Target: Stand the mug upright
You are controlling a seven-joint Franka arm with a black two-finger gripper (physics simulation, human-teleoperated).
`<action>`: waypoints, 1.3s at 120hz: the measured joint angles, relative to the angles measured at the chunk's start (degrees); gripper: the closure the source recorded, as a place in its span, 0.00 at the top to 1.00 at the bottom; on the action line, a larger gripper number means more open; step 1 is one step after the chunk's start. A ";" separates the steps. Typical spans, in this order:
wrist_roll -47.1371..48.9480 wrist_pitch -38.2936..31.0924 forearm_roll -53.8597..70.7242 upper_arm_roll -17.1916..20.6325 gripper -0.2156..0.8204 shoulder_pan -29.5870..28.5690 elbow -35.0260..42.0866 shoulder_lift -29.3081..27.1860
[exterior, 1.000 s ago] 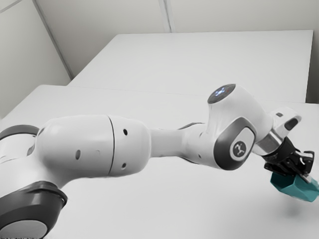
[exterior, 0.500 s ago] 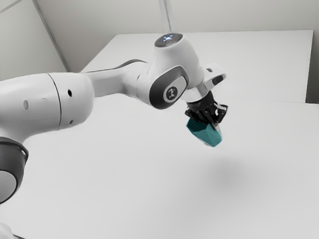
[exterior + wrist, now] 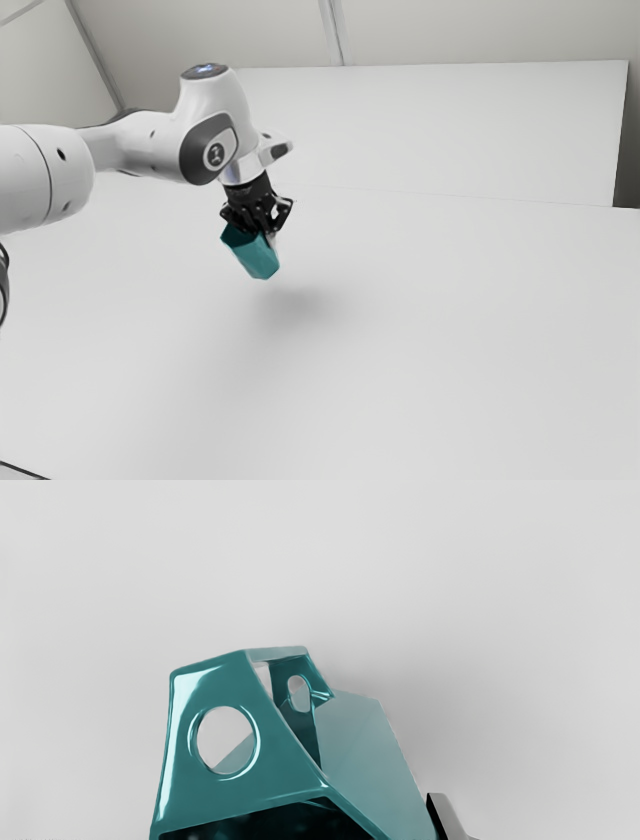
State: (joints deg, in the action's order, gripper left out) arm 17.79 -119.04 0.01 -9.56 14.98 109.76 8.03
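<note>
A teal faceted mug [image 3: 255, 257] is being held in the air by the black gripper [image 3: 269, 238], above the white table [image 3: 430, 320]. The jaws are being kept clamped on the mug; how far apart they are standing cannot be told. In the exterior view, the mug is being seen just beneath the gripper, in that view's left half, and it is being carried at a tilt, its length slanting from the exterior view's upper left to its lower right. A soft shadow [image 3: 295, 305] is being cast on the table below, apart from the mug. The white arm [image 3: 215, 120] is being extended in from the exterior view's left, and a pale surface [image 3: 430, 130] is being seen beyond the table.

In the wrist view, a grey fingertip [image 3: 447, 815] is being pressed against the mug's side, while the opposite one is being hidden. A dark hollow [image 3: 275, 825] is being shown close to the gripper, next to a teal section pierced by a round hole [image 3: 215, 795]. Farther along, a paler flat side [image 3: 370, 750] is being lit.
</note>
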 joint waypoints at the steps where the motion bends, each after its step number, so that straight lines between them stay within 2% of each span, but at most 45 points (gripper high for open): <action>1: -0.11 0.04 0.19 0.54 0.04 -0.74 0.15 -0.05; 13: -1.24 0.55 2.17 3.15 0.04 -4.80 1.49 -0.54; 37: -2.46 0.73 4.94 1.08 0.04 -5.65 4.84 -2.37; 82: -3.87 -0.61 7.77 0.88 0.04 -4.68 4.60 3.11; 129: -4.57 -2.50 8.00 0.88 0.04 -5.00 4.61 5.58; 156: -5.65 -2.96 7.30 0.56 0.49 -5.21 4.62 5.10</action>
State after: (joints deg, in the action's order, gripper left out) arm 12.14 -122.00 7.32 -9.00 9.76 114.38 13.12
